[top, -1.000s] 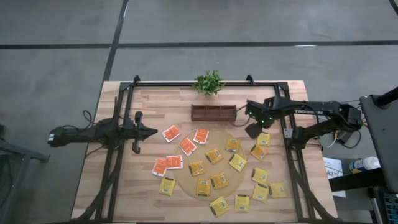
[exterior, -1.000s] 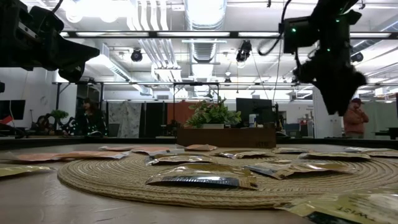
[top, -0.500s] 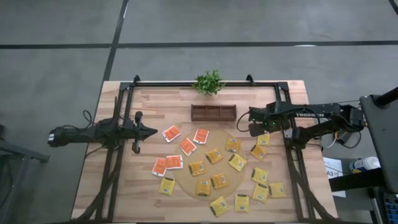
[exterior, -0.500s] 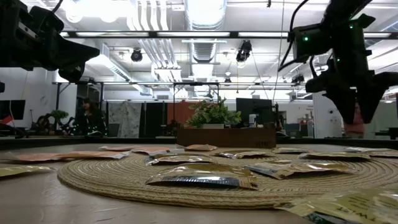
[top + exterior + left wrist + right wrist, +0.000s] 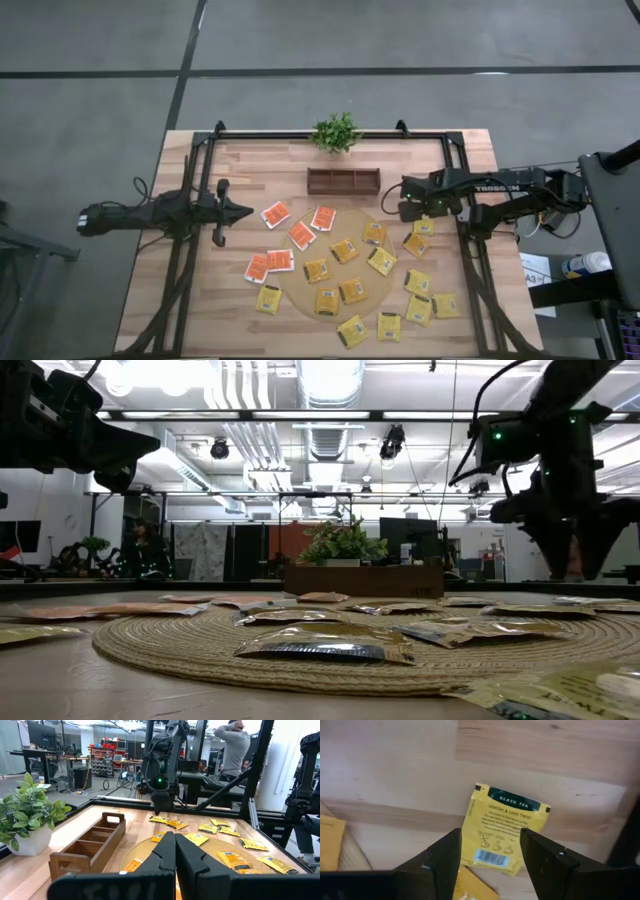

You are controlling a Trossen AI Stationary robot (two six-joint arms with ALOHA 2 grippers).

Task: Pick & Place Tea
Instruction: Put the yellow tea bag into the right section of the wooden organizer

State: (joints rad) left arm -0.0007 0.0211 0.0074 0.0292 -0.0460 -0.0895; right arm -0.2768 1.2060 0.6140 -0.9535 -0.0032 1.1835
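Many tea packets lie flat on the wooden table [image 5: 240, 300] and on the round woven mat [image 5: 345, 268]: orange-red ones [image 5: 301, 235] to the left, yellow ones [image 5: 381, 261] to the right. My right gripper [image 5: 411, 208] points down, open, above a yellow packet [image 5: 505, 827] that lies on bare wood at the mat's right edge [image 5: 425, 227]. Its fingers [image 5: 445, 855] stand to either side of the packet, clear above it. My left gripper [image 5: 245, 211] waits level and shut at the table's left, with nothing in it [image 5: 175, 855].
A dark wooden compartment tray [image 5: 343, 181] stands at the far middle, with a small potted plant [image 5: 335, 132] behind it. Black frame rails [image 5: 470, 270] run along both table sides. Another yellow packet [image 5: 416, 245] lies just nearer than the one under my right gripper. People stand in the room beyond.
My right gripper has sunk toward the yellow packet at the mat's right edge, drifted a little toward the table's right edge and rolled about its own axis. Its fingers stay open. The tea packets lie as they were.
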